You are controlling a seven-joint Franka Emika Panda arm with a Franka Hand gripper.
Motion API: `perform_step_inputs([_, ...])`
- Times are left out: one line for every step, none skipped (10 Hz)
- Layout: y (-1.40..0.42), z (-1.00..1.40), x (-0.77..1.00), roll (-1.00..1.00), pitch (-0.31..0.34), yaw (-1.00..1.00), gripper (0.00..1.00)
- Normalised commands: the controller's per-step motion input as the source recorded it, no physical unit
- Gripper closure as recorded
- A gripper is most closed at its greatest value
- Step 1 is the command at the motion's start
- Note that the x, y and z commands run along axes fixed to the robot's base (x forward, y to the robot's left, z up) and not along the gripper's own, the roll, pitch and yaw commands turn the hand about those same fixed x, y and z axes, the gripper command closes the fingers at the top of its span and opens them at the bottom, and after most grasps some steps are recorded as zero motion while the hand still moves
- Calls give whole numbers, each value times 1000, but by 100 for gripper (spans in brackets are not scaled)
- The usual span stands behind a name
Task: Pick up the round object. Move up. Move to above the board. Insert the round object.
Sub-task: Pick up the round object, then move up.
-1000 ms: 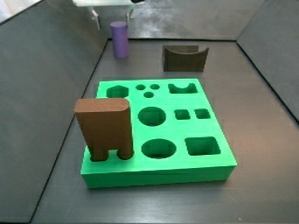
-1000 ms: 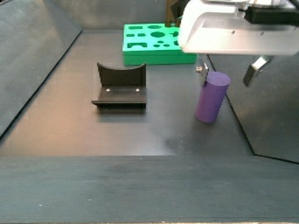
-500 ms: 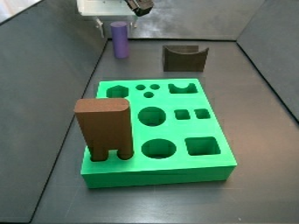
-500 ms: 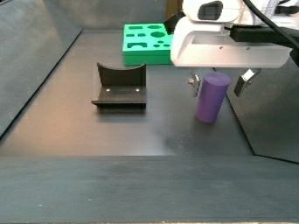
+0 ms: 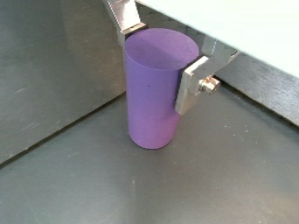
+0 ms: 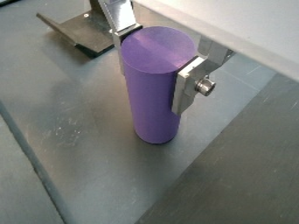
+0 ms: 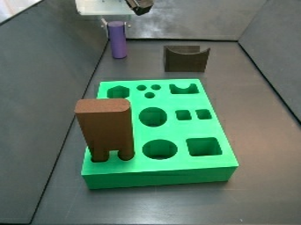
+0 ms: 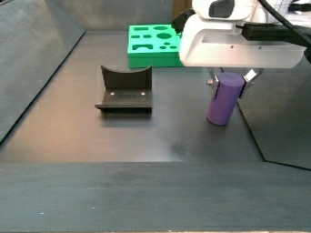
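Note:
The round object is a purple cylinder peg (image 5: pixel 152 105) standing upright on the dark floor, seen in both wrist views (image 6: pixel 158 105) and both side views (image 7: pixel 118 42) (image 8: pixel 221 102). My gripper (image 5: pixel 160 61) is down over its top end, with one silver finger (image 5: pixel 191 83) pressed on each side, shut on it. The gripper also shows in the other wrist view (image 6: pixel 158 57) and in both side views (image 7: pixel 118 22) (image 8: pixel 231 80). The peg's base rests on the floor. The green board (image 7: pixel 159 171) lies well away from the peg, also visible in a side view (image 8: pixel 152 57).
A brown arch-shaped block (image 7: pixel 104 130) stands on the board's near corner. A dark brown notched block (image 7: pixel 185 58) sits on the floor between peg and board, also visible in a side view (image 8: pixel 124 89) and a wrist view (image 6: pixel 82 31). Dark walls enclose the floor.
The gripper has come down over the peg and its fingers have closed from wide apart onto the peg's sides. The peg has moved slightly.

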Motion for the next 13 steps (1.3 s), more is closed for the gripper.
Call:
perform_step_inputs([0, 0, 0, 0, 0, 0, 100])
perform_step_inputs([0, 0, 0, 0, 0, 0, 100])
perform_step_inputs([0, 0, 0, 0, 0, 0, 100])
perform_step_inputs([0, 0, 0, 0, 0, 0, 100])
perform_step_inputs([0, 0, 0, 0, 0, 0, 100])
perform_step_inputs([0, 0, 0, 0, 0, 0, 100])
perform_step_inputs([0, 833, 0, 0, 0, 0, 100])
perform_step_inputs([-20, 851, 30, 1, -15, 34, 100])
perform_step_inputs([-16, 772, -3, 9, 14, 31, 100])
perform_step_inputs([-5, 633, -19, 36, 34, 19, 100])
perform_step_inputs([1, 517, -26, 59, 46, 10, 100])
perform_step_inputs([5, 399, -30, 83, 54, 4, 100])
perform_step_inputs([7, 247, -32, 110, 64, 3, 100])
